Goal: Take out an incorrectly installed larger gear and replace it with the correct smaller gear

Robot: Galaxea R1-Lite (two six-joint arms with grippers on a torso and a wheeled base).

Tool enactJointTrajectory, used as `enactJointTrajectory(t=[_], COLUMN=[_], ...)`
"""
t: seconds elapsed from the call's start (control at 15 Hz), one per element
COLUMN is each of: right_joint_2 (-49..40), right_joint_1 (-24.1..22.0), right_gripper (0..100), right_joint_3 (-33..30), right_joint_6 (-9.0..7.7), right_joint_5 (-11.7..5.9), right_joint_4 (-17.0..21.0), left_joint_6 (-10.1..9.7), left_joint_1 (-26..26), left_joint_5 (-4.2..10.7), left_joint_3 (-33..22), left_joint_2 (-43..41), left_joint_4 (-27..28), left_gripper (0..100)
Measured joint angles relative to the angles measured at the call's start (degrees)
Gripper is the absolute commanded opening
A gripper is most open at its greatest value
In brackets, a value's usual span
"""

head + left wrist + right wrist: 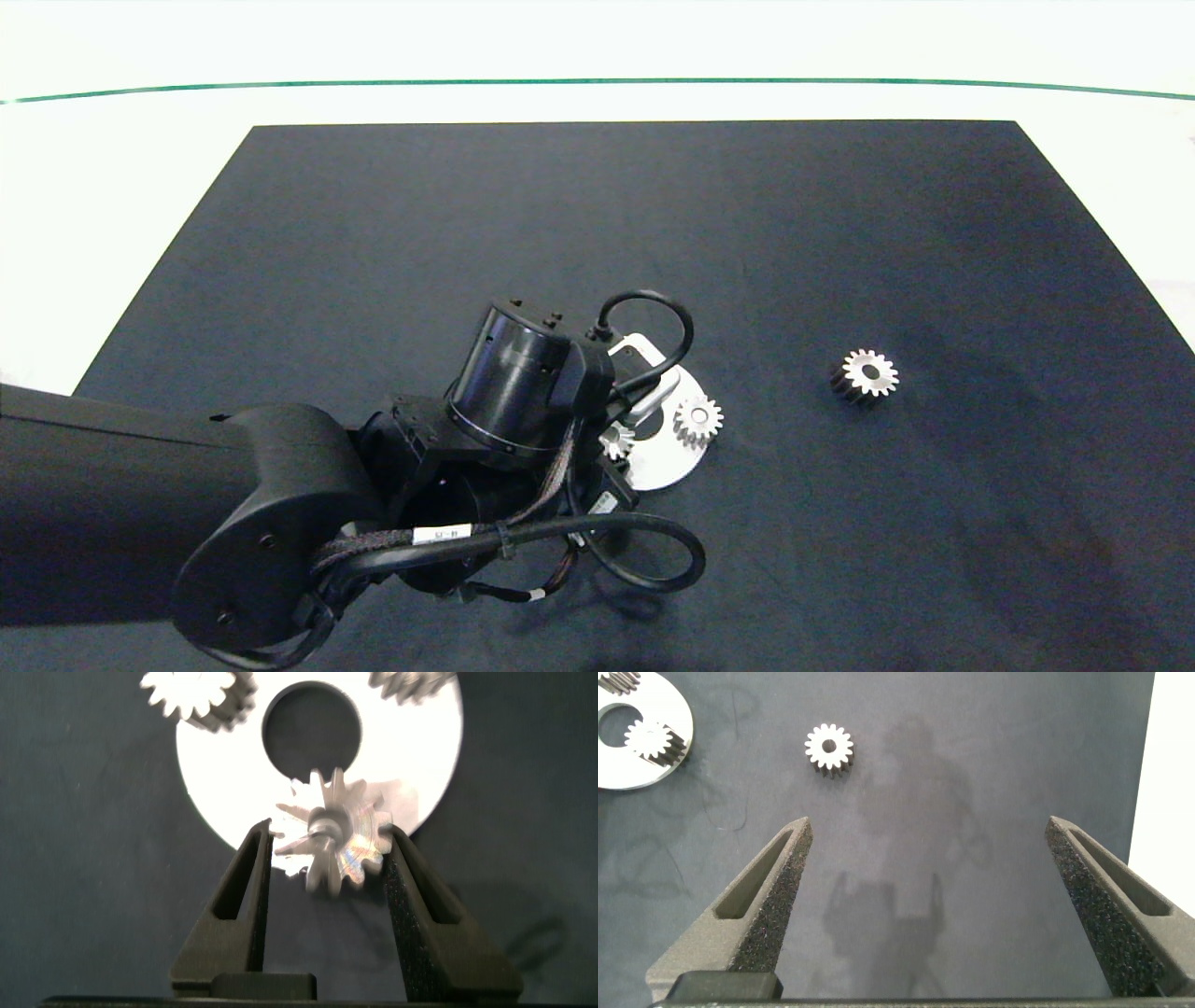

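Bringing the smaller gear to the round plate, the left gripper clamps it, tilted. Next: seat it. The larger gear waits at 3 o'clock; the right gripper gapes, empty.

Through the wrist camera I saw my left gripper clamped on the smaller gear, tilted over the silver plate near its round hole. Two stubby-toothed small gears sat at the plate's far edge.
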Motion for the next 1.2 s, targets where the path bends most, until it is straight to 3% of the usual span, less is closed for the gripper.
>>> enactJointTrajectory(t=[0.8, 1.2], right_joint_2=[-0.1, -0.2], right_joint_1=[0.0, 0.0], right_gripper=[100, 100], right_joint_3=[0.0, -0.2], right_joint_6=[-0.05, -0.05], right_joint_5=[-0.17, -0.2], right_joint_4=[0.0, 0.0], left_joint_6=[-0.52, -0.68], left_joint_1=[1.5, 1.5], left_joint_5=[0.0, 0.05], left_joint_3=[2.8, 7.4], left_joint_2=[-2.1, -2.5], left_joint_4=[-0.1, -6.6], left_gripper=[22, 22])
